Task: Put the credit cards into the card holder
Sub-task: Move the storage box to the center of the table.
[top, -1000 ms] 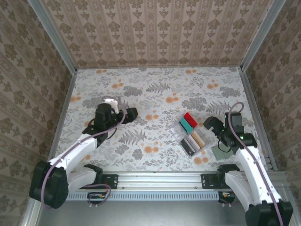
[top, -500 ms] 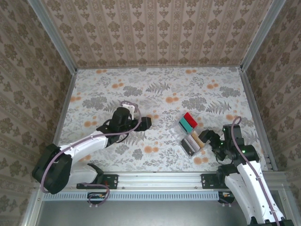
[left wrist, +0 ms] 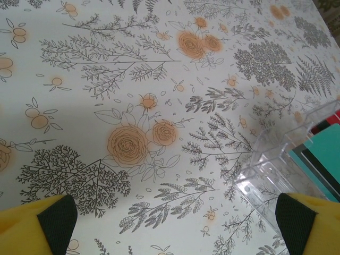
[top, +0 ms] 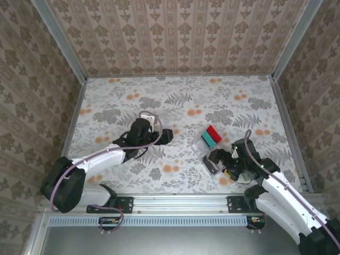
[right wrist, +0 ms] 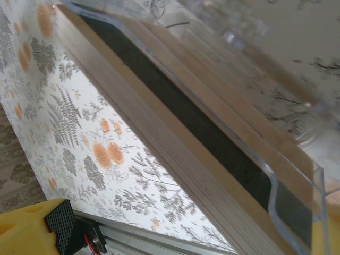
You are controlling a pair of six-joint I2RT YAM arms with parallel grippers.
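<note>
Right wrist: tan, dark credit cards point(right wrist: 159, 130) in clear tray point(right wrist: 239, 32), top external adds red point(top: 214, 133), teal point(top: 209, 140) (L/R jaws spread wide).

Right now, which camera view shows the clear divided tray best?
Top external: the clear divided tray from above, red card and teal card in their compartments, though the right gripper covers its near end. Left wrist catches one clear corner and the teal card. Right wrist sits too close: one wall and card stacks edge-on.

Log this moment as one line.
left gripper: open, near clear tray | right gripper: open, at tray's near end by tan cards | red card, teal card: in tray | held: nothing
</note>
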